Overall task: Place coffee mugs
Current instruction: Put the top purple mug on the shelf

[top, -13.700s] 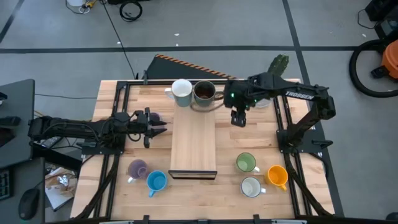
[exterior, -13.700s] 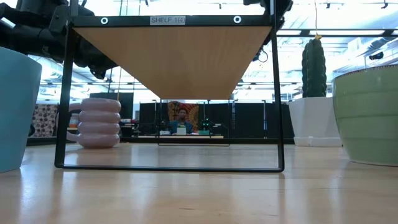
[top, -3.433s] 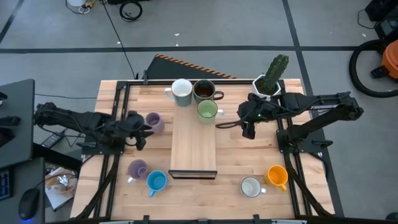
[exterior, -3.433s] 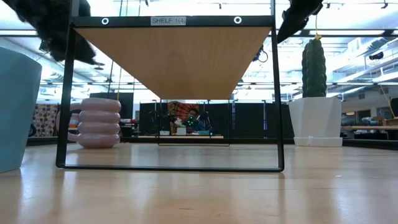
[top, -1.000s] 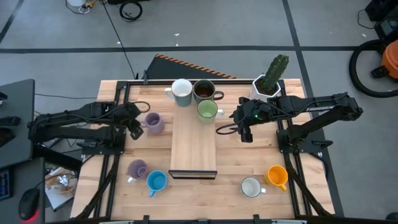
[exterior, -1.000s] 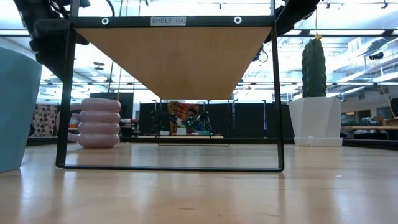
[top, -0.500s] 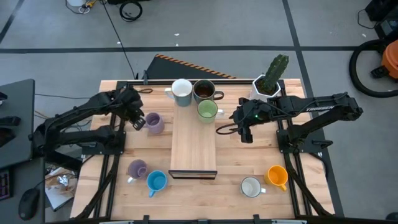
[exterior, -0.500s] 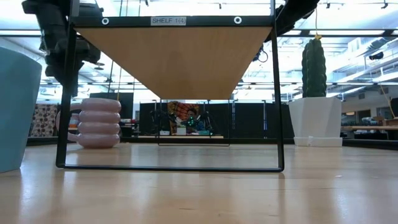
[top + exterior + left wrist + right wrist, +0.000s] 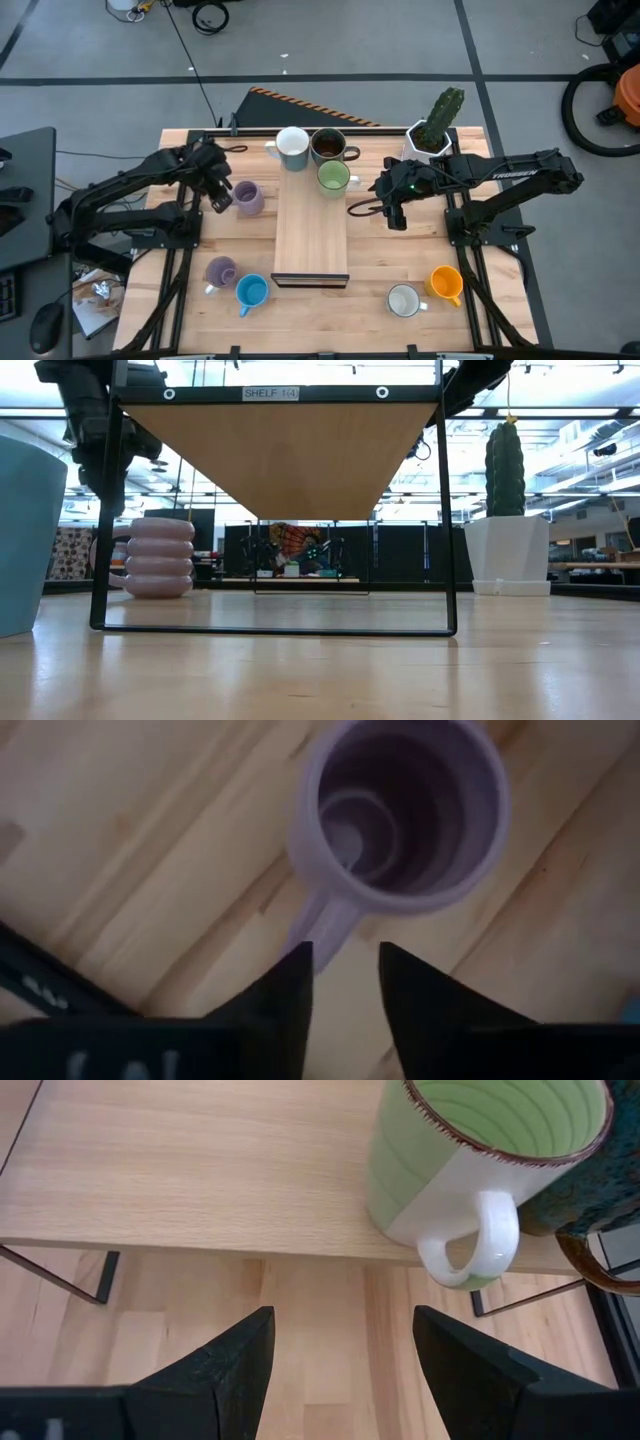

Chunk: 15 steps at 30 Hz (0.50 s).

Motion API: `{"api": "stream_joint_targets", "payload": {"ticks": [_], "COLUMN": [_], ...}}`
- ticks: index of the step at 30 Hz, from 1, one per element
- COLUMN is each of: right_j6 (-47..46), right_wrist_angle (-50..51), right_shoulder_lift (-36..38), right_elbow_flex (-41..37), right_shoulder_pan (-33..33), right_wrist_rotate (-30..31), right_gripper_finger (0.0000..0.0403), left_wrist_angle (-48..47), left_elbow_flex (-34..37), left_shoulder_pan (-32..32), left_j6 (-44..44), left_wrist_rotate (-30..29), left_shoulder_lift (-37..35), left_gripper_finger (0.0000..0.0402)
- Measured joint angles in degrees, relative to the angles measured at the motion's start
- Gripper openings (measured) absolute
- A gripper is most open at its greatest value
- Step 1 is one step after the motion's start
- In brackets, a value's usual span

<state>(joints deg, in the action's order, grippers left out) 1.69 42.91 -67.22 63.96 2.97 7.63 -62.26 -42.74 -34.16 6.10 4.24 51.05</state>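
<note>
A ribbed lilac mug (image 9: pixel 247 198) stands on the table left of the wooden shelf (image 9: pixel 312 235); it also shows as the lilac mug (image 9: pixel 160 557) in the low view. My left gripper (image 9: pixel 221 197) hangs over its left side, pointing down. In the left wrist view my left gripper (image 9: pixel 345 970) is narrowly open above the handle (image 9: pixel 322 918), touching nothing. A white mug (image 9: pixel 292 148), a dark brown mug (image 9: pixel 328 148) and a light green mug (image 9: pixel 334 178) stand on the shelf's far end. My right gripper (image 9: pixel 393 217) waits partly open right of the shelf, facing the green mug (image 9: pixel 480 1150).
Near the front edge stand a second lilac mug (image 9: pixel 220 270), a blue mug (image 9: pixel 251 291), a white mug (image 9: pixel 403 300) and an orange mug (image 9: pixel 446 283). A white pot with a cactus (image 9: pixel 432 128) sits at the far right corner. Black frame rails (image 9: pixel 185 240) run along both table sides.
My left arm has lowered and swung a little toward the far edge, and its gripper has tipped from level to pointing down over the lilac mug's handle side. The light green mug has moved from the table onto the shelf's far end; the other mugs have stayed in place.
</note>
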Motion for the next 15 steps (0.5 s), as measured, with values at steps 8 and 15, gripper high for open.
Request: {"api": "stream_joint_targets", "payload": {"ticks": [8,15], "right_j6": [0.15,0.28], "right_wrist_angle": [-1.10,-1.35], "right_shoulder_lift": [0.00,0.00], "right_elbow_flex": [0.00,0.00], "right_shoulder_pan": [-0.01,0.01], "right_wrist_rotate": [-0.31,-1.59], "right_gripper_finger": [0.0245,0.0245], "left_wrist_angle": [-0.35,-0.22], "left_elbow_flex": [0.00,0.00], "left_shoulder_pan": [2.20,6.05], "left_j6": [0.67,0.70], "left_wrist_rotate": [-2.66,-5.62], "left_shoulder_lift": [3.94,9.74], "left_gripper_finger": [0.0166,0.0167]}}
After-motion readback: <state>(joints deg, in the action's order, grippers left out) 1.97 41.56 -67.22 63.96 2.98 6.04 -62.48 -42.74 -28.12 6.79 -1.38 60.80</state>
